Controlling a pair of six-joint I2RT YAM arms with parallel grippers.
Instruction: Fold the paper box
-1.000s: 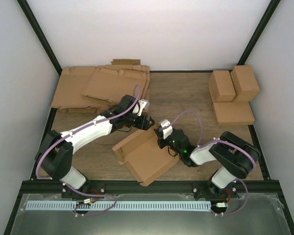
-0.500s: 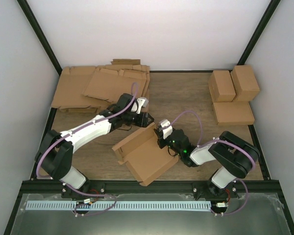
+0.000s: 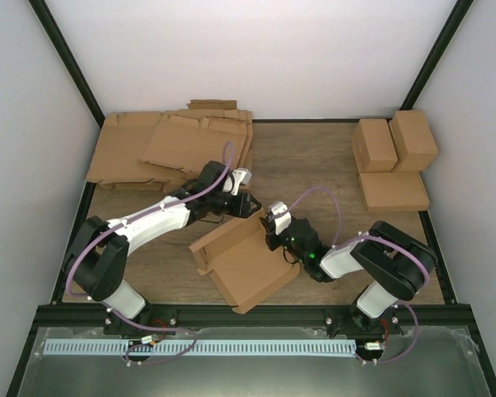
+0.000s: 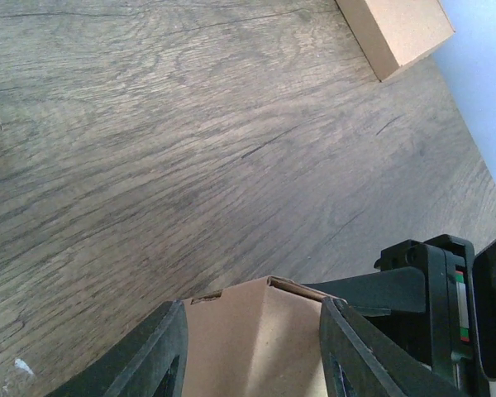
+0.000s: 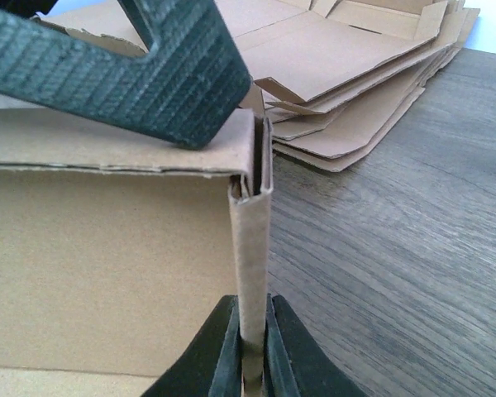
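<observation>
Paper box [image 3: 248, 269] half-folded, brown, walls raised; right gripper [image 5: 250, 351] clamped on wall; left gripper [image 4: 255, 339] apart, straddling corner.

My left arm [image 3: 149, 219] and right arm [image 3: 347, 260] are white shells between bulky black joints, each trailing a loose lilac cable [image 3: 317, 188]. A small green light [image 3: 312, 255] glows on the right wrist. On my wrist feeds, the left gripper [image 4: 252, 306] has matte black fingers [image 4: 161, 356], finely ribbed outside, and the right gripper [image 5: 250, 314] carries a red-and-green mark [image 4: 460, 306] on its black body.
</observation>
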